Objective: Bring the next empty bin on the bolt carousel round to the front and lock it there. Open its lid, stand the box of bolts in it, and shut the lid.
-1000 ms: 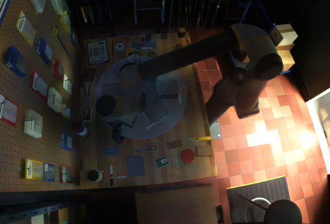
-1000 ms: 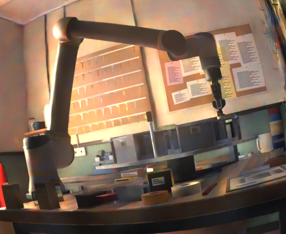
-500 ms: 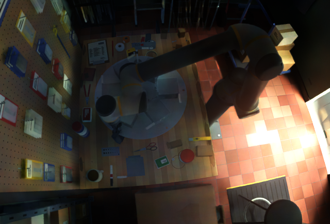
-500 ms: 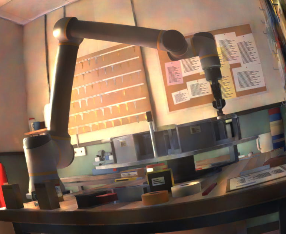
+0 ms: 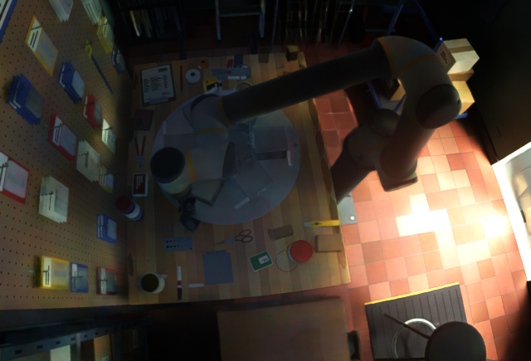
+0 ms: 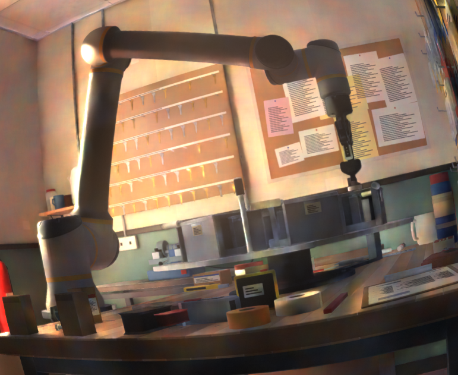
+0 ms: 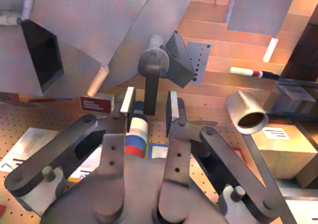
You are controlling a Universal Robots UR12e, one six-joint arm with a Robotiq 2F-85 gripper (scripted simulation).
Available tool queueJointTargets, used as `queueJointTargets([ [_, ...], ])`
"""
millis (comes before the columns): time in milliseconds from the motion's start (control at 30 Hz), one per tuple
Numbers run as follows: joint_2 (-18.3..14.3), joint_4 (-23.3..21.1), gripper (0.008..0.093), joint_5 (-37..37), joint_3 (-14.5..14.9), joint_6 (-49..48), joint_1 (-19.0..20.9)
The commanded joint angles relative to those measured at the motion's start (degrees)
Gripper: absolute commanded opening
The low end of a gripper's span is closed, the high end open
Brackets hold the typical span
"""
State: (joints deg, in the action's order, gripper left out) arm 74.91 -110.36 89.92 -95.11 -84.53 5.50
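Observation:
The arm hides much of the round grey carousel (image 5: 227, 155) from the side camera. Its wedge-shaped bins (image 6: 270, 225) stand in a ring on the disc. One bin (image 7: 43, 58) shows an open dark mouth under the wrist camera. A lock post with a dark knob and lever (image 7: 152, 71) stands at the carousel's edge. My gripper (image 7: 150, 106) sits just above that knob (image 6: 350, 168), fingers partly open on either side of the lever, holding nothing. A brown box (image 5: 281, 232) lies on the bench beside the carousel; I cannot tell whether it is the bolt box.
The wooden workbench (image 5: 240, 237) carries scissors (image 5: 240, 237), a red lid (image 5: 299, 251), a mug (image 5: 151, 282), a marker (image 7: 254, 73) and tape rolls (image 6: 297, 302). A pegboard wall of packets (image 5: 55, 142) runs along one bench edge. A striped can (image 5: 130, 208) stands near the post.

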Motion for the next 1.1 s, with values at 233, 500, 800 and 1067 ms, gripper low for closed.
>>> queueJointTargets([
  [233, 0.6, 1.8, 0.038, 0.0, 1.2, 0.0, 0.0],
  [500, 0.7, 2.1, 0.041, 0.0, 1.5, 0.0, 0.0],
  [800, 0.7, 2.1, 0.042, 0.0, 1.5, 0.0, 0.0],
  [1067, 2.2, 7.6, 0.042, 0.0, 5.8, 0.0, 0.0],
])
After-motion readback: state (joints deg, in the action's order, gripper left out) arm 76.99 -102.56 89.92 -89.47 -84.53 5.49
